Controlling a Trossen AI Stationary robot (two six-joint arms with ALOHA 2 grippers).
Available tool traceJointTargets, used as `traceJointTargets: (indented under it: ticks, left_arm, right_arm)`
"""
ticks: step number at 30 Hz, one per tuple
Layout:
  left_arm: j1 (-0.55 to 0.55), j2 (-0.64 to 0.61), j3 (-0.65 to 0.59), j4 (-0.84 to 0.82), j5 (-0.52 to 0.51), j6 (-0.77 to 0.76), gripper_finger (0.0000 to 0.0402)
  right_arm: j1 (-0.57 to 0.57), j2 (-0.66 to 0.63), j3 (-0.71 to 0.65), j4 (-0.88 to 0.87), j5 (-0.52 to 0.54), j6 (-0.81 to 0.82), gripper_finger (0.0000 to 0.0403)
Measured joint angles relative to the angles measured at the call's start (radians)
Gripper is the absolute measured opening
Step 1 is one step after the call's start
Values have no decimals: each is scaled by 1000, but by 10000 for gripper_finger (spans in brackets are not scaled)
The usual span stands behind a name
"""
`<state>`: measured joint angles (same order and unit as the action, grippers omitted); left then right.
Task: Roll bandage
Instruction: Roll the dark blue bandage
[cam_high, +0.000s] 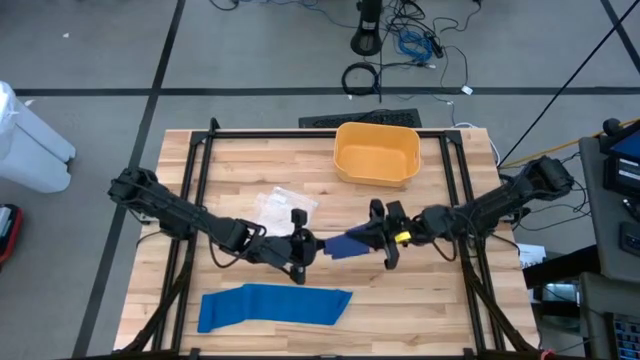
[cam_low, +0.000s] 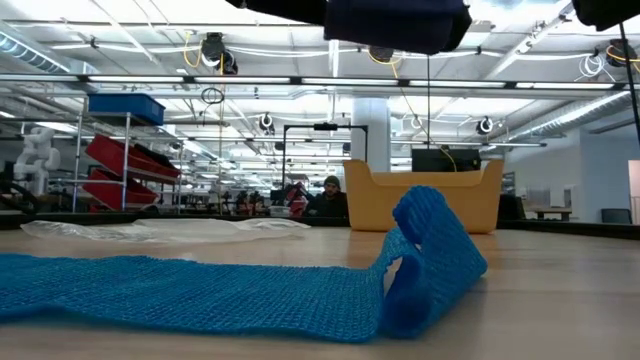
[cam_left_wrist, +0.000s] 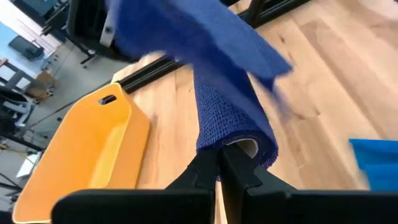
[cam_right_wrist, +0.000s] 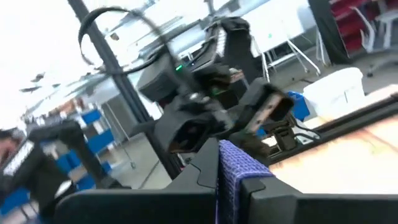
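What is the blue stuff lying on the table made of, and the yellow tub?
The blue bandage looks like soft, stretchy knitted fabric: its open weave shows and it flops over itself. The yellow tub seems to be smooth matte plastic, with rounded moulded walls and a handle slot.

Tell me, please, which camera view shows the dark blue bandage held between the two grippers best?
The left wrist view: the dark blue bandage is large in the frame, weave visible, pinched by the left gripper. The high view shows a small patch; the right wrist view a strip; the low view a dark underside.
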<state>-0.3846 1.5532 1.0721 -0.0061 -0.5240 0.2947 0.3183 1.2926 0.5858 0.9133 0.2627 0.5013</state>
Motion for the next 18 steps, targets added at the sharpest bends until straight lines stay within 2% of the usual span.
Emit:
traceJointTargets:
  ticks: [5,12,18]
  left_arm:
    - [-25,0,0,-1,0,-10,5]
    - [-62,0,0,-3,-2,-28,5]
    - [-80,20,0,-3,25,-25,5]
  right_arm:
    - [-22,0,0,-13,71,80,22]
    - [-37,0,0,-88,103,410,86]
    - [-37,0,0,-89,99,441,125]
